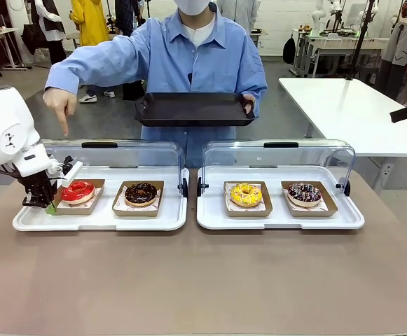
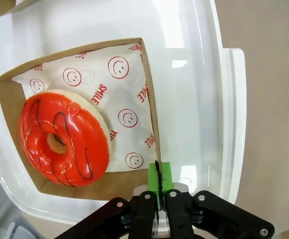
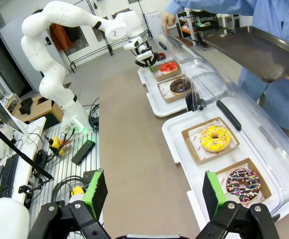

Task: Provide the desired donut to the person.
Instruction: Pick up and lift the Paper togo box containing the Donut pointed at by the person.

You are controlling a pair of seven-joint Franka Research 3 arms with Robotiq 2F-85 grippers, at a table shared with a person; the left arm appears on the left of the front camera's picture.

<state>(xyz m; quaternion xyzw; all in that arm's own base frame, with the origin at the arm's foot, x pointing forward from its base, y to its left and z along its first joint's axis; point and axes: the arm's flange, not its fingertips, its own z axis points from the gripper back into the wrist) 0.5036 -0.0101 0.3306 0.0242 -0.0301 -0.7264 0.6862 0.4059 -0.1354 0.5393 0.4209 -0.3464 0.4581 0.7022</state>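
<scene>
Near, over the brown table (image 1: 203, 280): right gripper (image 3: 154, 191), jaws wide apart, gripping nothing.

Farther, two white trays side by side, with clear lids (image 1: 112, 150) raised at the far side.

In the right white tray (image 1: 280, 224): yellow donut (image 1: 246, 194) on the left, dark sprinkled donut (image 1: 304, 193) on the right, each in its own cardboard boat.

In the left white tray (image 1: 98, 222): chocolate donut (image 1: 141, 193) on the right, red donut (image 1: 78, 191) on the left.

Red donut: glossy red icing with thin dark lines, lying on white paper with red smileys inside a brown cardboard boat (image 2: 119, 183).

Left gripper (image 2: 159, 181) closed on the left edge of that boat.

At the far side: the person (image 1: 189, 63), holding a black tray (image 1: 192, 112) with one hand and pointing down toward the red donut with the other hand (image 1: 59, 103).
</scene>
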